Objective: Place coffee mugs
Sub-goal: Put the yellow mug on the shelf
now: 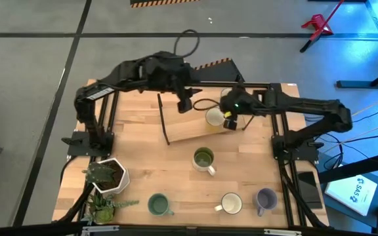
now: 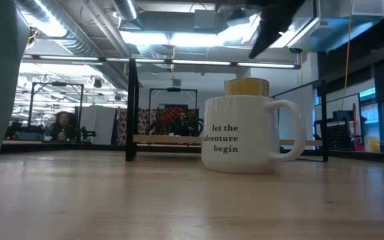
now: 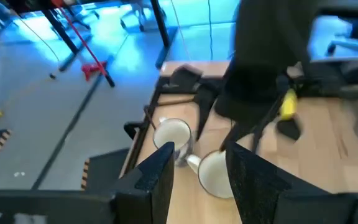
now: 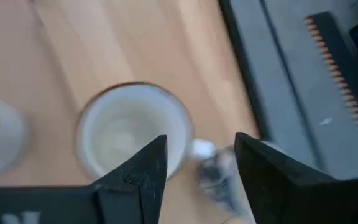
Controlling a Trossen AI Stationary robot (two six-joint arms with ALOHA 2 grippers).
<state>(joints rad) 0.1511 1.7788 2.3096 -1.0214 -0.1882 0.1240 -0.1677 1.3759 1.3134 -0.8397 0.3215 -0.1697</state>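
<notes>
Seen from above, the near edge of the wooden tabletop [image 1: 143, 164] carries a row of three mugs: a teal-green mug [image 1: 158, 204] towards the left, a white mug [image 1: 231, 204] right of centre, and a lavender mug [image 1: 265, 199] just beside it on the right. At the near left corner stands a white hexagonal plant pot [image 1: 110, 177] holding a green plant. Farther in, near the middle of the tabletop, stands a white mug with a green inside [image 1: 203, 159], well apart from the front row.

At the far side lies a tilted wooden board [image 1: 192, 124] with a dark frame; a cream mug [image 1: 214, 117] stands at its right end. The right pincer [image 1: 228, 120] hangs over this mug's right side; in the right wrist view its two dark fingers [image 4: 143, 168] are spread, with the mug's rim and handle showing between them and nothing gripped. The left pincer [image 1: 184, 103] hangs above the board's far edge, left of the cream mug; in the left wrist view its fingers [image 3: 157, 171] are likewise spread and hold nothing.

The low view shows a white lettered mug [image 2: 242, 133] standing upright on the tabletop, handle to the right. Beyond it is a room with ceiling lights, where two seated people are dimly visible.
</notes>
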